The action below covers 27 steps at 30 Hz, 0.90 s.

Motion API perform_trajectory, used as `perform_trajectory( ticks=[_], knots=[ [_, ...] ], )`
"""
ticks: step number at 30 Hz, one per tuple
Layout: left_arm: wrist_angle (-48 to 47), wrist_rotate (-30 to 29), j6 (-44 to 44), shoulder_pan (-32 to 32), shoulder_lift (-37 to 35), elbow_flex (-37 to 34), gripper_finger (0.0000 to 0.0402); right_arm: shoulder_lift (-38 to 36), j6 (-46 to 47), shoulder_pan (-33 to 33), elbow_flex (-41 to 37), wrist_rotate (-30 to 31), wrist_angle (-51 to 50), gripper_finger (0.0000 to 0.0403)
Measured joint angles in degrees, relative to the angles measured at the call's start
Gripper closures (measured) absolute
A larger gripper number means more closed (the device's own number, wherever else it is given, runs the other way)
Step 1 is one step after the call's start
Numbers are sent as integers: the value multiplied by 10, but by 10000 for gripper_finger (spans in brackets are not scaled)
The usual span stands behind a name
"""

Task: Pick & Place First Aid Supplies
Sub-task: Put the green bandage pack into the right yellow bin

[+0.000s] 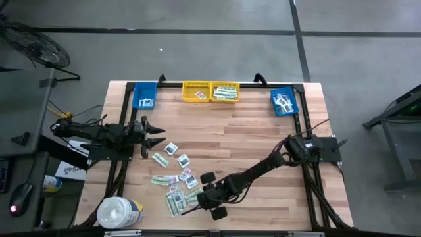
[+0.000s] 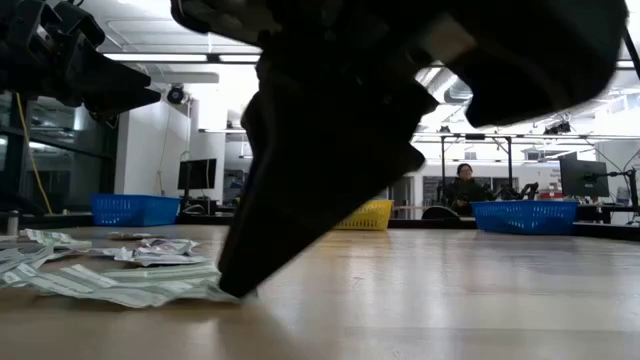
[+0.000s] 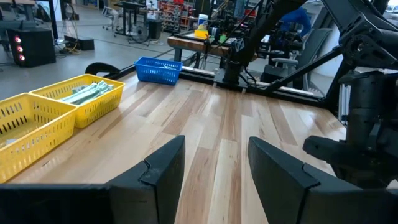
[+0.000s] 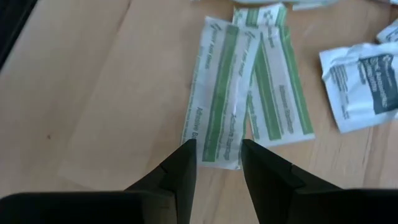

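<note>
Green-white strips (image 4: 221,93): two lie overlapped directly under the right gripper (image 4: 219,163), in the loose pile of packets (image 1: 176,181) toward the table's (image 1: 250,131) near-left corner. Right gripper's fingers stand part open, nothing between them, tips just at the end of the overlapped pair.

Risk, as I judge it: the strips overlap and lie flat, so closing here could pinch two at once, or skid off the paper and push the pile sideways. Tip appears to touch the table in the low view; pressing harder might crease a strip.

Count in the wrist view: two strips, one squarish white packet (image 4: 364,84) whole, more cut off by the frame. Overhead the pile holds roughly a dozen; exact number unclear.

Bins along the far edge: two yellow (image 1: 210,91), two blue (image 1: 144,95). One white tub (image 1: 118,212) at the near-left corner.

Left gripper (image 1: 158,135) waits near the left edge, part open, empty.
</note>
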Motion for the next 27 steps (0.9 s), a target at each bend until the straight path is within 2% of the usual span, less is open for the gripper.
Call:
perform_trajectory(
  ticks=[13,24,27],
  knots=[
    [0,0,0,0,0,0,224,15,13,0,2,-23,-2,285],
    [0,0,0,0,0,0,224,16,38,0,2,-37,-41,388],
    [0,0,0,0,0,0,224,16,39,1,2,-38,-45,398]
  ],
)
